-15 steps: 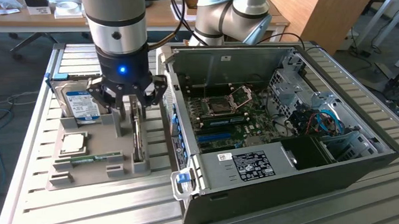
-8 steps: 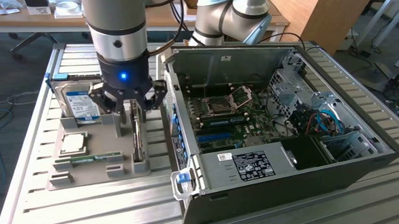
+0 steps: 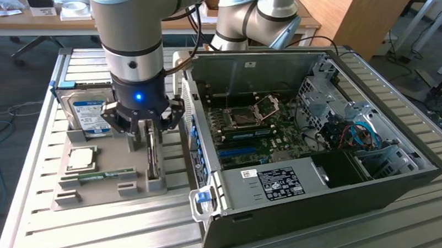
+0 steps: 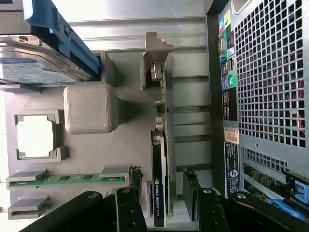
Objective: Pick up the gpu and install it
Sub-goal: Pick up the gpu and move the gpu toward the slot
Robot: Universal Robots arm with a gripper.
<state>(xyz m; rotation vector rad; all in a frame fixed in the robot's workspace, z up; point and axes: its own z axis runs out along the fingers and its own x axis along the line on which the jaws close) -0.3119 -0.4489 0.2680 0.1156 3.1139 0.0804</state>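
The hand (image 3: 151, 136) is seen left of centre in the exterior view, positioned low over a grey holder tray (image 3: 93, 199), with a blue light lit on the wrist above it. Its two dark fingers (image 4: 136, 188) are spread apart and set astride the gpu (image 4: 160, 145). In the wrist view one finger is placed on each side of the card and a narrow gap is visible on both sides, so nothing is pinched. The gpu (image 3: 154, 157) is stood on its long edge in a slot of the tray and appears as a thin dark strip. It is held along the side of the tray nearest the computer case (image 3: 315, 177). A raised grey block (image 4: 89, 108) is seen on the tray beside the card. Farther towards the exterior view's left, a blue-labelled hard drive (image 3: 89, 114) is propped at the far end of the tray. A square silver processor (image 3: 81, 159) is seated in a frame below it in the picture. A green RAM stick (image 3: 98, 177) is laid in a slot lower still. The case is laid on its side with the panel off, across the centre and right of the exterior view, just beside the tray. The motherboard (image 3: 254, 130) is exposed inside the case, with blue cables (image 3: 364, 134) at the right. Tray and case are carried by a slatted metal table (image 3: 55, 231). The grey arm (image 3: 132, 38) is seen rising from the hand to the upper left of the frame.
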